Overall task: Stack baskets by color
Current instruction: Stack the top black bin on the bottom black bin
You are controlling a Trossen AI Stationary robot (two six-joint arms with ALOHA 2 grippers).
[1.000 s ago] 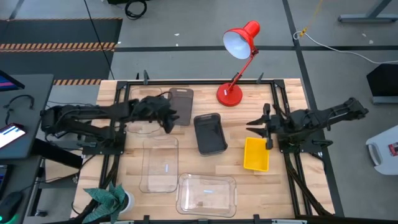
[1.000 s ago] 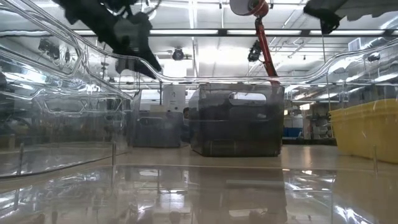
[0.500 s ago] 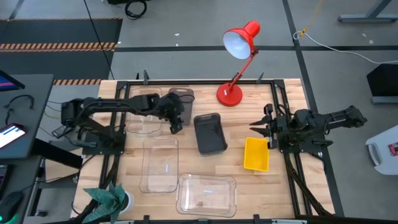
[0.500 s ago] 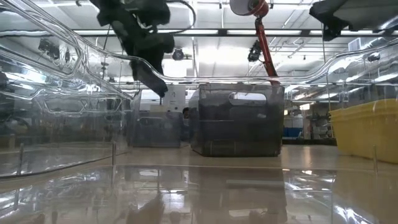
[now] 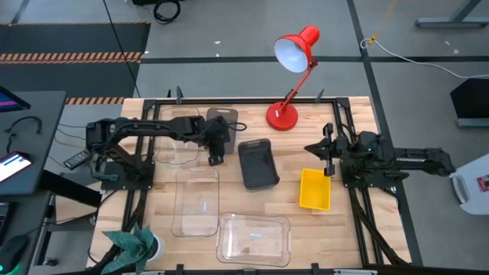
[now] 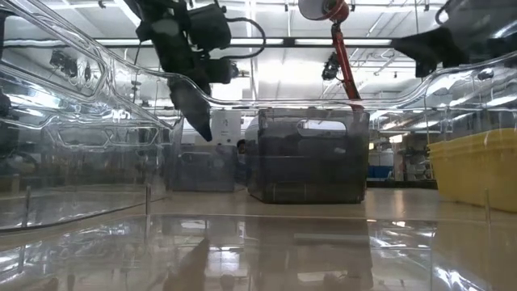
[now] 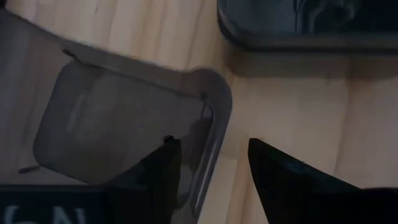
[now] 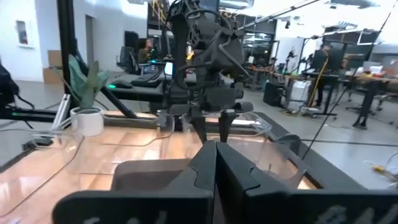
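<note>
Our left gripper [image 7: 211, 163] is about half open, one finger on each side of the rim of a grey basket [image 7: 124, 118]. Another grey basket [image 5: 257, 163] sits just past it. Our right gripper [image 5: 327, 150] is clenched, holding nothing, with the yellow basket [image 5: 315, 189] beside it.

A dark grey basket [image 6: 305, 155] stands mid-table, with a smaller grey basket [image 6: 202, 168] just beside it. A yellow basket [image 6: 478, 171] sits at the table's right edge. Clear basket walls [image 6: 81, 174] fill the near side. The left claw [image 6: 194, 109] hangs above, fingers pointing down; a red lamp [image 6: 327, 16] shows overhead.
</note>
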